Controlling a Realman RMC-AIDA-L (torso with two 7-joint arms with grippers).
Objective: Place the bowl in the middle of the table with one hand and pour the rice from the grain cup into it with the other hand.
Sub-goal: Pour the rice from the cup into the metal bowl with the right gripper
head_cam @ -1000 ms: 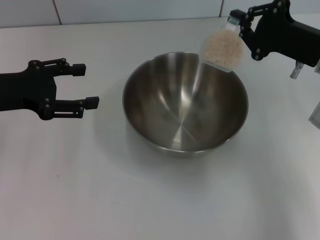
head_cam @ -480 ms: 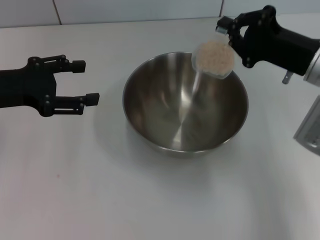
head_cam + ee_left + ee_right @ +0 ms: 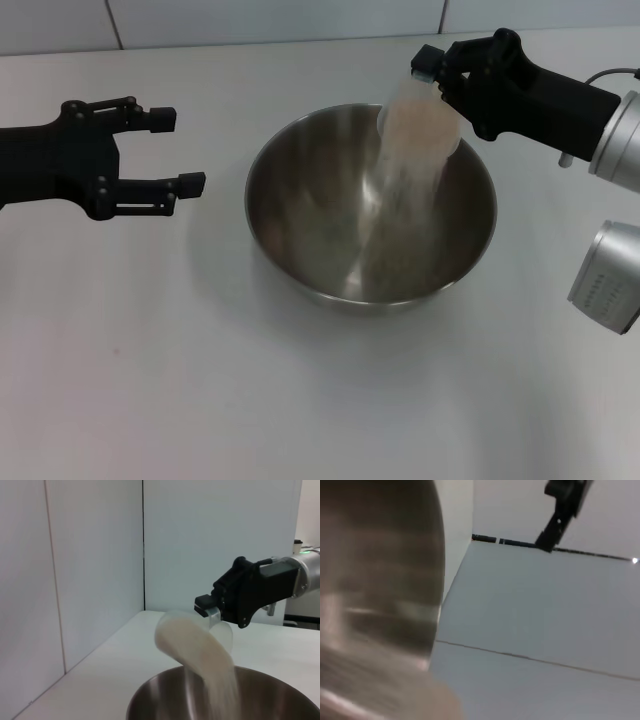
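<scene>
A white wall (image 3: pixel 270 20) runs across the back in the head view. Two thin vertical seams cut it into panels: a fainter one (image 3: pixel 113 25) towards the wall's left end and a darker one (image 3: pixel 444 14) towards its right.

In the left wrist view the wall (image 3: pixel 215 535) is made of tall white panels. A dark vertical seam (image 3: pixel 143 545) marks where two faces of the wall meet, and a paler seam (image 3: pixel 52 580) crosses the nearer face. Past the wall's far end, a small dark object (image 3: pixel 298 543) shows, too small to identify.

In the right wrist view a thin dark strip (image 3: pixel 520 542) marks where two faces of the wall meet.
</scene>
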